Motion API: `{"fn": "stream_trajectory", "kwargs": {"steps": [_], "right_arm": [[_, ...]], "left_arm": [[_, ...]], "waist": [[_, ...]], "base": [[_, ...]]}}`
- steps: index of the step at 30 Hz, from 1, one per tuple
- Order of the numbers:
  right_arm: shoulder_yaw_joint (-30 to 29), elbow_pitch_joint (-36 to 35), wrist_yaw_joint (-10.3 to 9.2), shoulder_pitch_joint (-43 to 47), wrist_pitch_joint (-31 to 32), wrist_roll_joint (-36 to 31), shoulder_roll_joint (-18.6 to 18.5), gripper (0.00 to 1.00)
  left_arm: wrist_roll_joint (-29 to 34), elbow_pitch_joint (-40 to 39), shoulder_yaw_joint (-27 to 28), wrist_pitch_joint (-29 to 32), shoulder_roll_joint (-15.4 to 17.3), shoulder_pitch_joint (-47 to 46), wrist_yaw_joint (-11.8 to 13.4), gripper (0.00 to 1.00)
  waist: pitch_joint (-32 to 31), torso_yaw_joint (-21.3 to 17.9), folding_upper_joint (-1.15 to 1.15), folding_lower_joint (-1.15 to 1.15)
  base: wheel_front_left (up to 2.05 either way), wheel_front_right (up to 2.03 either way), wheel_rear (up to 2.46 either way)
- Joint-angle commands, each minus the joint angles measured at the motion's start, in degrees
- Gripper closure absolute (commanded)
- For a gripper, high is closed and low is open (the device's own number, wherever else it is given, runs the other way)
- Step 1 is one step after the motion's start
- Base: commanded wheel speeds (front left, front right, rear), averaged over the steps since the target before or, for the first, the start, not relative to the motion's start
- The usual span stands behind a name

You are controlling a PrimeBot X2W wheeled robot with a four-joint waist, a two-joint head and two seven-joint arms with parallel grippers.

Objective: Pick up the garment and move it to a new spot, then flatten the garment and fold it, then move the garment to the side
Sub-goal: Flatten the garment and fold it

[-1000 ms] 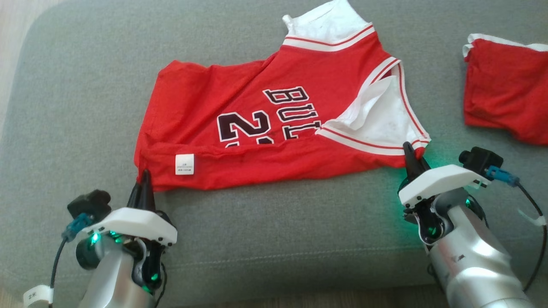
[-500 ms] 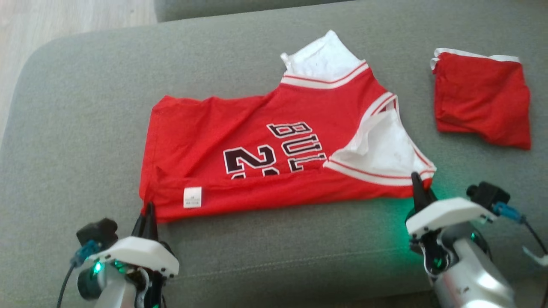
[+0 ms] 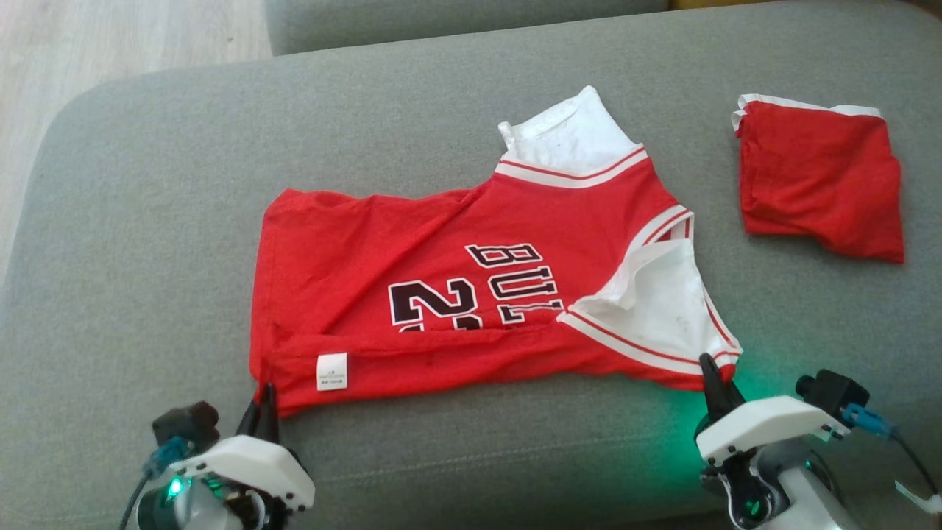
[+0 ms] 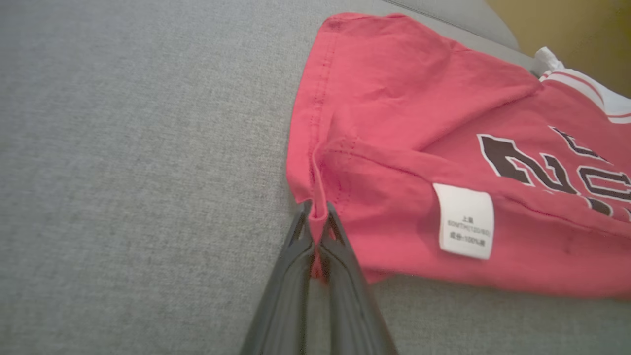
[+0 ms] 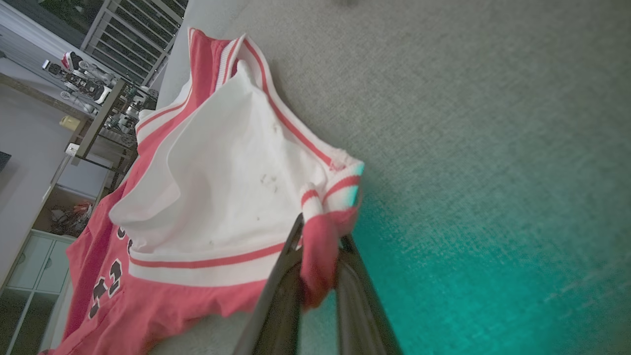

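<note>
Head view: the red jersey [image 3: 456, 294] lies partly folded on the grey sofa cushion [image 3: 147, 221], left of a folded red cloth [image 3: 817, 184]. The left pincer [image 3: 265, 394] is clamped on its near-left hem corner, and the right pincer [image 3: 712, 368] on its near-right shoulder strap. It looks light and limp and would likely sag, so corner holds kept taut suit it.

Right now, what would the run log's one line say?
left end effector: shut on jersey hem corner | right end effector: shut on jersey shoulder | jersey: lying on grey cushion
</note>
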Motion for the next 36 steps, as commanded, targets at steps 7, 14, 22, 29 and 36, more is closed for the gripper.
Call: {"fn": "stream_trajectory", "kwargs": {"steps": [7, 14, 22, 29, 36], "right_arm": [[-0.72, -2.05, -0.01, 0.09, -0.30, -0.37, 0.23, 0.00], [-1.40, -10.29, -0.01, -1.68, -0.57, -1.23, 0.23, 0.00], [-2.31, -28.39, -0.01, -0.78, -0.51, -12.25, 0.17, 0.00], [-3.00, -35.84, -0.01, -3.67, 4.10, -19.37, 0.21, 0.00], [-1.66, -37.05, -0.01, -11.86, 5.06, -22.51, 0.22, 0.00]], "left_arm": [[1.55, -0.20, 0.90, -0.35, 0.98, -1.49, 0.16, 0.00], [0.44, -8.61, 5.81, -0.35, 1.26, -2.28, 0.48, 0.00], [1.46, -24.74, 12.00, -0.35, 1.11, -2.81, -0.98, 0.00], [3.95, -20.98, 9.25, 3.57, 5.35, -10.95, -2.50, 0.00], [3.14, -13.15, 2.34, 19.48, 15.05, -24.36, -4.19, 0.00]], "waist": [[-0.08, -0.19, 0.00, 0.00], [0.83, -0.39, 0.00, 0.00], [2.84, 0.01, 0.00, 0.00], [7.74, -1.07, 0.00, 0.00], [14.71, -4.16, 0.00, 0.00]], "base": [[0.00, 0.00, 0.00], [0.00, 0.00, 0.00], [0.00, 0.00, 0.00], [0.00, 0.00, 0.00], [0.00, 0.00, 0.00]]}}
